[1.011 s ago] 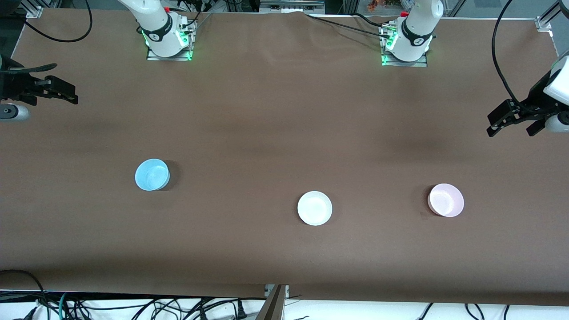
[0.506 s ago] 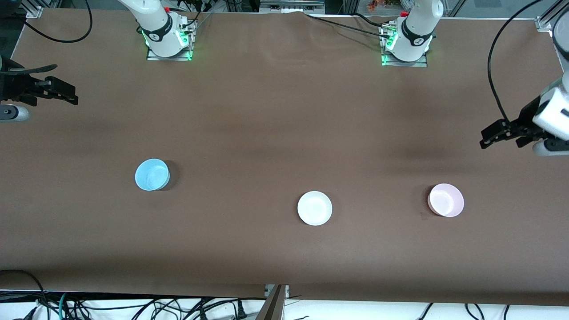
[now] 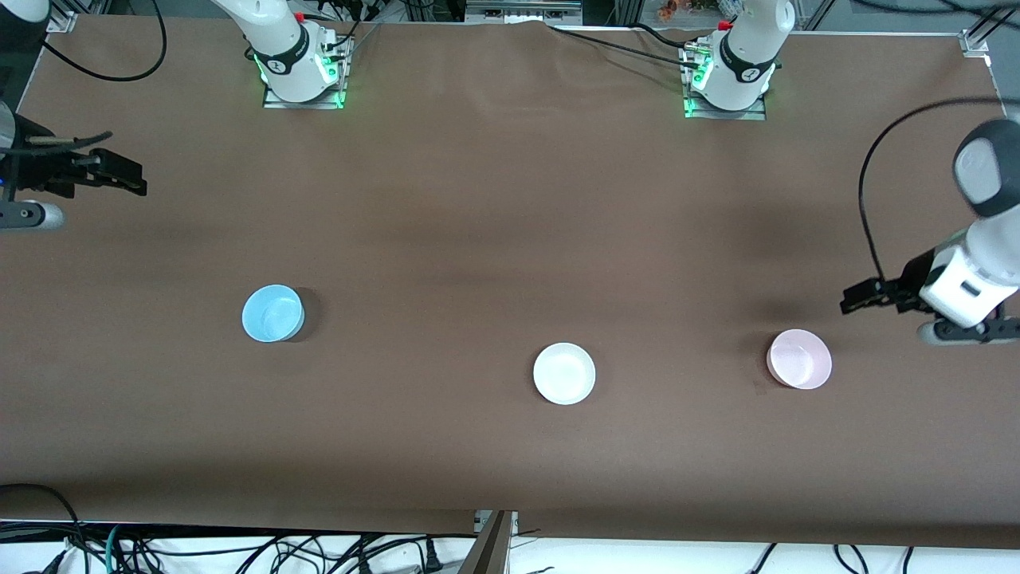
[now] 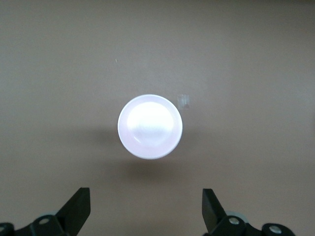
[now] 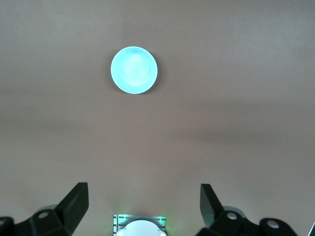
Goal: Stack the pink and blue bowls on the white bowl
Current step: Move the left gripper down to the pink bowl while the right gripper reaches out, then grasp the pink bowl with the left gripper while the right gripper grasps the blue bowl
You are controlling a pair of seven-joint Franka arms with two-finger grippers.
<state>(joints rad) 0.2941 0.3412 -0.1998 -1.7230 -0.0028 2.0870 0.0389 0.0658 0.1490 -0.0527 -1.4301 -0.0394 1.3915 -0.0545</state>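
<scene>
Three bowls apart on table (image 3: 494, 199), left claw (image 4: 145, 211) open, seemingly near pink bowl (image 3: 799, 359).

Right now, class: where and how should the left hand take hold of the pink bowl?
Probably by the rim, from above: the pink bowl stands upright and alone on the table, so one finger of the open left hand could go inside its thin wall, one outside.

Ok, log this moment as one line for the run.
left claw: open, above pink bowl | right claw: open, waiting | blue bowl, white bowl: unstacked

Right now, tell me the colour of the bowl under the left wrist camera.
Pale pink bowl; the front view shows it best.
</scene>
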